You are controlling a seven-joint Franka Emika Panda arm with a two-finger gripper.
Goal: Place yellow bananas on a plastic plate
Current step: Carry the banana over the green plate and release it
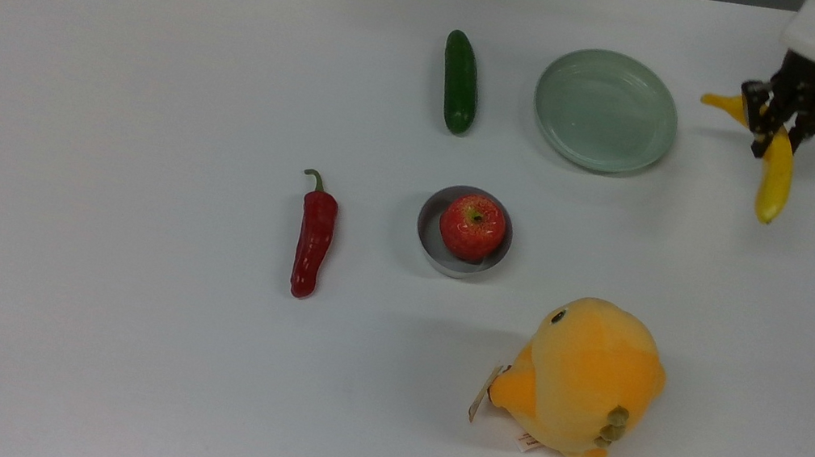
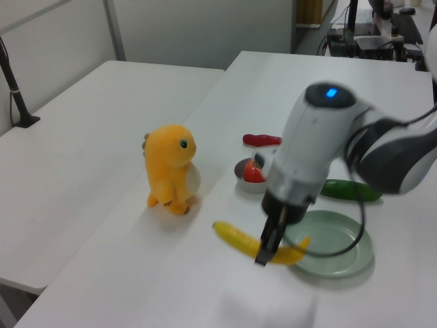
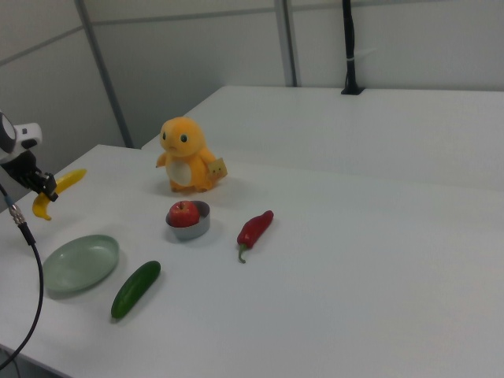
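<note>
One gripper (image 1: 776, 133) clamps the yellow bananas (image 1: 775, 176) mid-length, lifted.

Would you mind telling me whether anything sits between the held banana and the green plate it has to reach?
Nothing visible does. The gripper holds the banana lifted off the table, to the top view's right of the plastic plate, with bare table between them. The cucumber and the bowl with the apple lie beyond the plate.

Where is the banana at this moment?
The banana is held in the gripper, lifted off the table, at the top view's far right, just right of the green plate. In the left view it hangs beside the plate's near edge.
</note>
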